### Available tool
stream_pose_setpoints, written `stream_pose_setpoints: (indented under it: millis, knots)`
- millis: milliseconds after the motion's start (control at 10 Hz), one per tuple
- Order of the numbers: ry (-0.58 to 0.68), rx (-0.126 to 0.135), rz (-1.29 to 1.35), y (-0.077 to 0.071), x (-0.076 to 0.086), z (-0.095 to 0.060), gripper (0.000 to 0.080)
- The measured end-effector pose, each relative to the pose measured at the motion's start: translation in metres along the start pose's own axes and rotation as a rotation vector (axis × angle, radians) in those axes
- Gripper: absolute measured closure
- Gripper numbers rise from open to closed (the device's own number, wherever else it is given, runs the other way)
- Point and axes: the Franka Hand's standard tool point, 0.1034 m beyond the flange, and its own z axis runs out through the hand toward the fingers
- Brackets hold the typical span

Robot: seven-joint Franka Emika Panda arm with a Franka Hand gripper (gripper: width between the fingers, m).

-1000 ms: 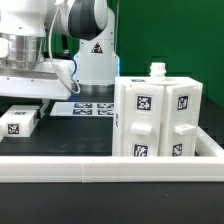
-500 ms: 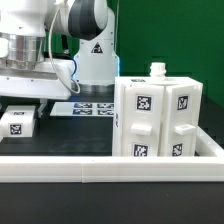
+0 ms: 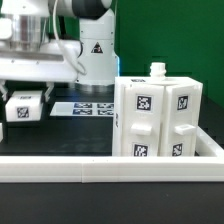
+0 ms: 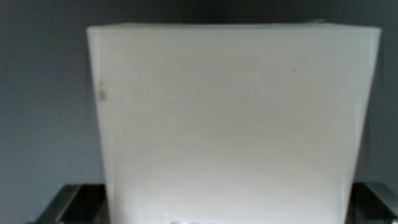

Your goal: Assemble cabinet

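Observation:
The cabinet [image 3: 160,115] is a large white box with black-and-white tags, standing upright at the exterior view's right with a small white knob [image 3: 157,70] on top. My gripper [image 3: 25,95] is at the exterior view's left, well apart from the cabinet. It is shut on a small white tagged part [image 3: 25,106] and holds it just above the black table. In the wrist view that white part [image 4: 222,110] fills most of the picture, and the dark fingers [image 4: 75,205] show at both sides of its near end.
The marker board [image 3: 88,108] lies flat on the table between the held part and the cabinet. The white robot base [image 3: 95,50] with a triangle sticker stands behind it. A white rail [image 3: 110,172] runs along the front.
The gripper has risen with the small white tagged part, which lay on the table before and now hangs above it, shifted slightly to the exterior view's right. The cabinet has not moved.

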Motion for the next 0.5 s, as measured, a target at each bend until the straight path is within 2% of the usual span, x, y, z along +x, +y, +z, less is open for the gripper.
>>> stream_pose_setpoints:
  millis: [100,300,500]
  knots:
    - [0.007,0.012,0.025,-0.009,0.005,-0.011,0.0236]
    - [0.018,0.035,0.104,-0.042,0.022,-0.04,0.0236]
    - [0.005,0.029,0.185,-0.078,0.041,-0.061,0.0236]
